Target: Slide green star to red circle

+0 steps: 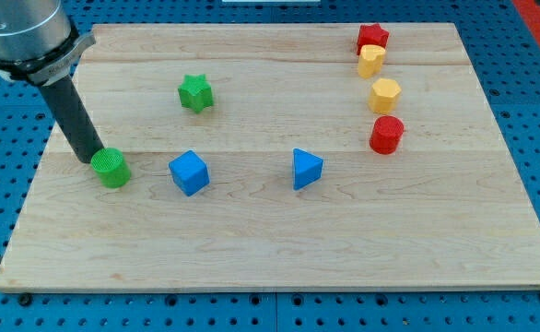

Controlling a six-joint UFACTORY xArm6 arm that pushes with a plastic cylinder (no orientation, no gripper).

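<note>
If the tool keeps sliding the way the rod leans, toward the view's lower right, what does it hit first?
The green cylinder: my tip already sits at its upper-left edge, seemingly touching, though depth is unclear.

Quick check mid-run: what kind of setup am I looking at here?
Likely a lab tabletop pushing rig: a pale wooden board on a blue perforated base, small coloured blocks like the green star block and red cylinder block, my tip touching a green cylinder block.

a lab bench: wooden board on blue perforated table.
</note>
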